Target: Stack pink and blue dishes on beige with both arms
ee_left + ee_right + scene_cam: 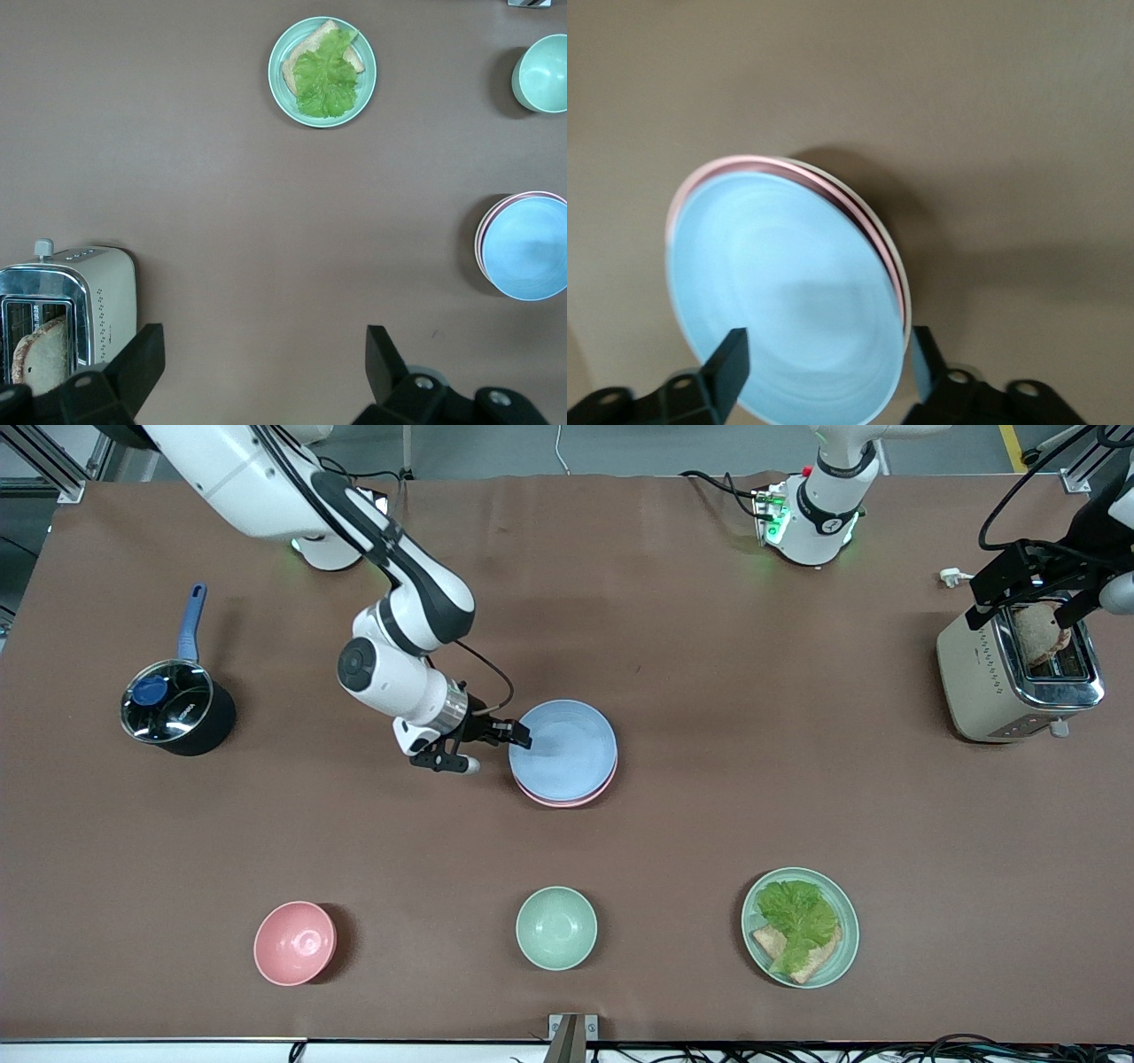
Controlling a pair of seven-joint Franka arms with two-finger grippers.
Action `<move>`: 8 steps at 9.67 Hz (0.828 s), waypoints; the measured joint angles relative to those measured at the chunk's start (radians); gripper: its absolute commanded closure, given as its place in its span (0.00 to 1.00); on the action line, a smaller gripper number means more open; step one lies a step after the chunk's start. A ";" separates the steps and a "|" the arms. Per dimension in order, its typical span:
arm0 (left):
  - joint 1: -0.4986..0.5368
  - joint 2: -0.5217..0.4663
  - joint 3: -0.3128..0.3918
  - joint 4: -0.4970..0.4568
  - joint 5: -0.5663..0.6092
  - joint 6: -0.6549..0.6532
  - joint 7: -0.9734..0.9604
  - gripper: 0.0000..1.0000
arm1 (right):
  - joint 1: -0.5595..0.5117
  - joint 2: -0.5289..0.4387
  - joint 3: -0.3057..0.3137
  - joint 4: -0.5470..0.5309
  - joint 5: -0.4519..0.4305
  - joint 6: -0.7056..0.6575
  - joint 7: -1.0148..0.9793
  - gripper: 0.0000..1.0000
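The light blue plate lies on top of the pale pink plate in the middle of the table. In the right wrist view a cream-beige rim shows under the pink rim and the blue plate, so the beige plate is at the bottom. My right gripper is open at the stack's edge toward the right arm's end. One finger is over the blue plate, the other outside the rims. My left gripper hangs open over the toaster, holding nothing.
A toaster with bread stands at the left arm's end. A black pot with a blue handle sits at the right arm's end. Nearer the front camera are a pink bowl, a mint-green bowl and a mint-green plate with lettuce and bread.
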 measured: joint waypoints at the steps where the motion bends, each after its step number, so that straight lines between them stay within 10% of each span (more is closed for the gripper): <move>1: 0.000 0.000 0.001 0.000 0.000 0.000 0.000 0.00 | -0.003 -0.075 -0.042 0.004 -0.063 -0.094 0.000 0.00; 5: -0.020 0.000 0.040 -0.002 0.000 -0.002 0.002 0.00 | -0.053 -0.315 -0.217 0.170 -0.360 -0.635 0.002 0.00; 8: -0.021 0.001 0.042 -0.004 -0.007 -0.003 0.028 0.00 | -0.072 -0.401 -0.438 0.309 -0.393 -0.775 -0.061 0.00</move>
